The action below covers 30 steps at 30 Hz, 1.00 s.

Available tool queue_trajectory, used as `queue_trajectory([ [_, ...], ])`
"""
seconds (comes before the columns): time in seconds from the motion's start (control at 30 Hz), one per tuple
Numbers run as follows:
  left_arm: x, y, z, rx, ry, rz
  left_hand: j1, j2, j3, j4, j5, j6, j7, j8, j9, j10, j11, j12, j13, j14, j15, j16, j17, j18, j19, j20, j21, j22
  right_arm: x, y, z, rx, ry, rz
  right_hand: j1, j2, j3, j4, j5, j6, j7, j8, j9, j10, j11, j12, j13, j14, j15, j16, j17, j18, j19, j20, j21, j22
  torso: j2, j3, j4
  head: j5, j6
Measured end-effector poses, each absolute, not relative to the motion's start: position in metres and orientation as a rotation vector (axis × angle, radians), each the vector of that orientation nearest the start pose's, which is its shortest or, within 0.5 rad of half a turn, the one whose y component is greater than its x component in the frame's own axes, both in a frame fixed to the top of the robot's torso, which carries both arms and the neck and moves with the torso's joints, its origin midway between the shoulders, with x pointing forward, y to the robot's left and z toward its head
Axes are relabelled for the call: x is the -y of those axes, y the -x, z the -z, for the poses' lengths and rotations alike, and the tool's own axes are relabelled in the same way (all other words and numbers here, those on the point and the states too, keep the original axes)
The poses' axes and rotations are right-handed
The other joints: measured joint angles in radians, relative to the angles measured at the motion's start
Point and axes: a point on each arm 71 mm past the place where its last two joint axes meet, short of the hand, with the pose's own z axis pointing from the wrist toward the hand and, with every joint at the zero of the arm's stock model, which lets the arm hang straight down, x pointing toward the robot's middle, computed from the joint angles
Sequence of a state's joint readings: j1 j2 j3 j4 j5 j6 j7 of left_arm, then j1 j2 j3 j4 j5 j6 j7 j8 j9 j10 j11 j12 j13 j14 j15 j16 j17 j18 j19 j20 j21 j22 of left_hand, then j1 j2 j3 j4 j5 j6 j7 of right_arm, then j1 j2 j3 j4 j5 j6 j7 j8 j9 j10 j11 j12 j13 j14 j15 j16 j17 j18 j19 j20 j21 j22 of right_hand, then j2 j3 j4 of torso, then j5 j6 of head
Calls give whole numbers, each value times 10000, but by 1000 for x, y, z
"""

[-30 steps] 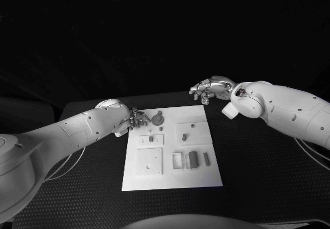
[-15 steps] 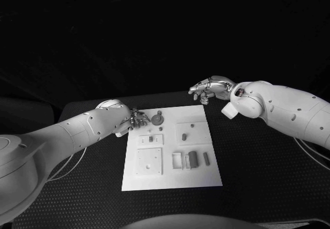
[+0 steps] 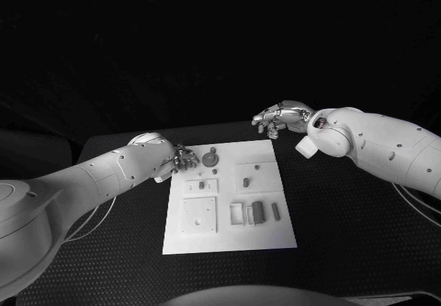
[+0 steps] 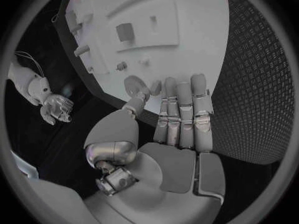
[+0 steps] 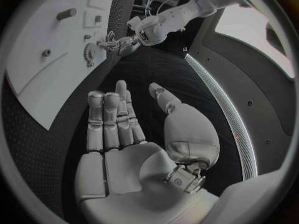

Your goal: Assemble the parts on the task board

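Black table is carrying the board point(image 3: 230, 197), where loose parts point(image 3: 258, 211) are awaiting assembly; left robot hand point(image 3: 183, 158) and right robot hand point(image 3: 280, 118) are hovering empty, fingers apart.

Right hand point(image 5: 134, 149) empty, fingers extended, above black table point(image 5: 37, 127) beside task board point(image 5: 47, 50).

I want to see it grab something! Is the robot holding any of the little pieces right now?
No, not yet. The left hand is partly closed with bent fingers over the task board's far left corner, and the right hand is open, with nothing in it.
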<state>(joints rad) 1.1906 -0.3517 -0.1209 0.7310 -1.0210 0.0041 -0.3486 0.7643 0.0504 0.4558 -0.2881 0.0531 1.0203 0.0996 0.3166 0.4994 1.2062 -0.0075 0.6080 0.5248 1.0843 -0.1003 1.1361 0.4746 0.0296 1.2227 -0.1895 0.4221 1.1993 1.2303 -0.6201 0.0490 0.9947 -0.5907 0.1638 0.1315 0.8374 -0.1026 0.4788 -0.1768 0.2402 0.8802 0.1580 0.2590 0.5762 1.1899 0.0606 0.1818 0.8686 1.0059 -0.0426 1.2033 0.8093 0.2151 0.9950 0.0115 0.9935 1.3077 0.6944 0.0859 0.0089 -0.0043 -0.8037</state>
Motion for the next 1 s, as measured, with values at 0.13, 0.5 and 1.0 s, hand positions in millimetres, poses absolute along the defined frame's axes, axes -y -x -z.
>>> queue_trajectory([
  [0.13,-195,-580,279,-21619,4002,2836,527,-49,459,-16,0,132,-60,138,10,160,-57,120,60,163,-68,136,67,-4,142,-70,111,87,230,-573,184,-18948,-5839,-12424,0,0,0,0,0,0,-1,0,0,0,0,0,0,1,1,0,0,-1,0,1,0,0,-2,-5,0,-7,-6],
  [0.5,-196,-580,279,-21621,4024,2808,1347,-171,1222,-23,-83,509,-293,427,141,514,-266,501,309,417,-218,497,277,-98,483,-267,483,469,229,-574,184,-18954,-5830,-12435,0,0,0,0,0,2,-2,0,-2,0,0,0,0,17,17,0,1,0,40,-6,0,0,-4,-7,2,-30,-33],
  [1.0,-215,-572,279,-21666,4554,3038,1347,-171,1440,-18,-70,770,-480,515,210,781,-389,1048,685,561,-179,995,460,-100,681,-251,989,964,232,-574,184,-18936,-5874,-12371,0,0,0,0,0,5,-5,0,-4,0,0,0,-9,11,11,0,2,0,40,-4,0,0,-16,-13,13,-14,-45],
])
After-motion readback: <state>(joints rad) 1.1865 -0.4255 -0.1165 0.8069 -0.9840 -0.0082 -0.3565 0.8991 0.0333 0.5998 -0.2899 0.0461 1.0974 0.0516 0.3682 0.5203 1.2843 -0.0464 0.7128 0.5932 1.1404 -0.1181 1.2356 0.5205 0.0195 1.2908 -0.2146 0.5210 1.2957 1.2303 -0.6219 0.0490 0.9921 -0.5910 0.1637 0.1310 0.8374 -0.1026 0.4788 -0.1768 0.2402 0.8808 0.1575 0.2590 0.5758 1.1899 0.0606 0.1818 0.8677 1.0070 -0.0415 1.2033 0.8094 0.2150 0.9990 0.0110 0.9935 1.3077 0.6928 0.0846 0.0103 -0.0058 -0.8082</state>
